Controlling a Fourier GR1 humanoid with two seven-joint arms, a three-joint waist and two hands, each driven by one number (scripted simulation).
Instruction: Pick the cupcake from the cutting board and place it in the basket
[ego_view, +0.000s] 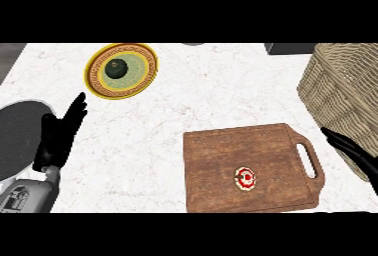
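Note:
A small cupcake (245, 178) with red and white topping sits on the brown wooden cutting board (221, 160), near the board's middle. The woven wicker basket (343, 95) stands at the right edge, beyond the board's handle. My right hand (353, 152) comes in at the right edge with straight fingers, right of the board's handle and in front of the basket, holding nothing. My left hand (60, 135) rests open at the left, fingers pointing up, far from the board.
A yellow-rimmed plate (145, 64) with a dark green round object (117, 68) on it lies at the back left. A dark round shape (18, 135) sits at the left edge. A dark block (289, 48) shows at the back right.

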